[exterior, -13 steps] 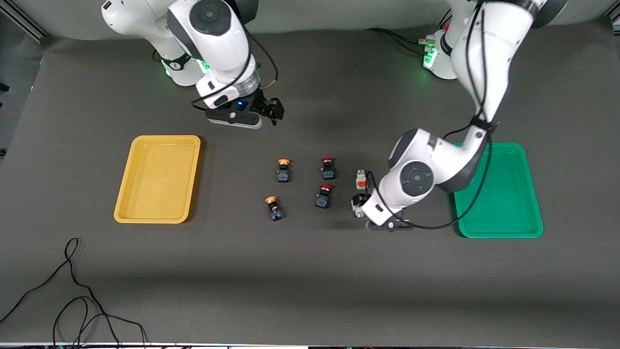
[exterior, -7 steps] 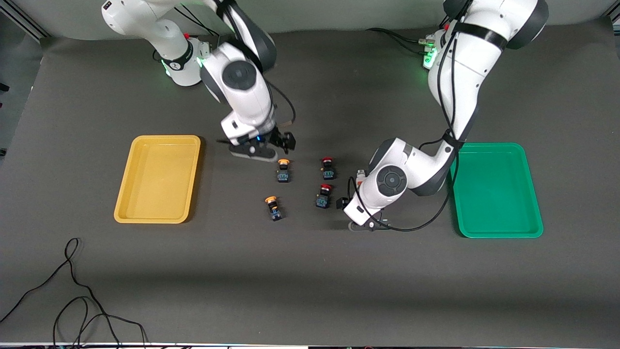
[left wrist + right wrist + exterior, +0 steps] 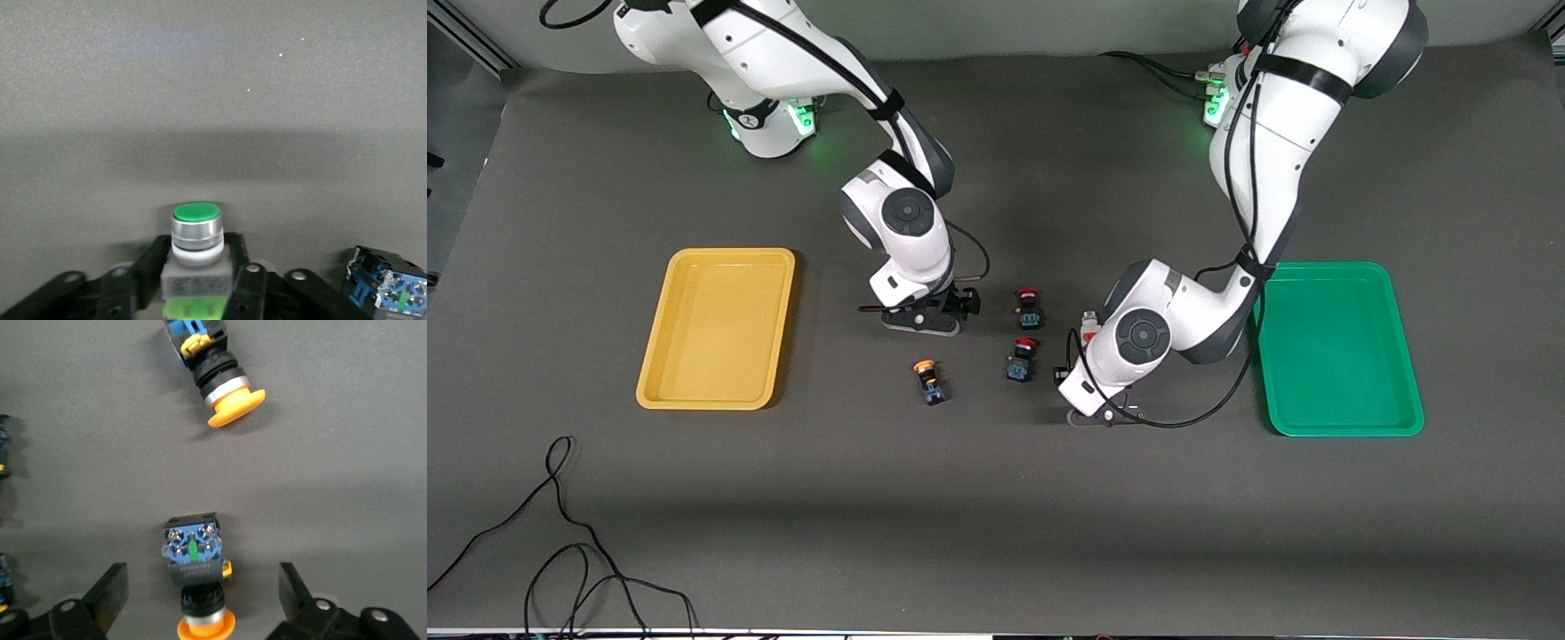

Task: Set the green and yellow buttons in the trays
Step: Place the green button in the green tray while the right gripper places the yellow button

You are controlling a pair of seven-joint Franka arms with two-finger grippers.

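Observation:
My right gripper is open and low at the table, its fingers on either side of a yellow-capped, black-bodied button lying between them; my right gripper does not touch it. A second yellow-capped button lies nearer the front camera and also shows in the right wrist view. My left gripper is closing on the white-bodied green-capped button, which stands on the table. A white button with an orange-red face peeks out beside the left arm. The yellow tray and the green tray hold nothing.
Two black-bodied switches with red caps lie between the two grippers; the blue base of one shows in the left wrist view. A loose black cable lies near the front edge toward the right arm's end.
My right arm has come down from near its base onto the yellow-capped button nearest it, which it now hides in the front view. My left arm shifted slightly over the white green-capped button, then held.

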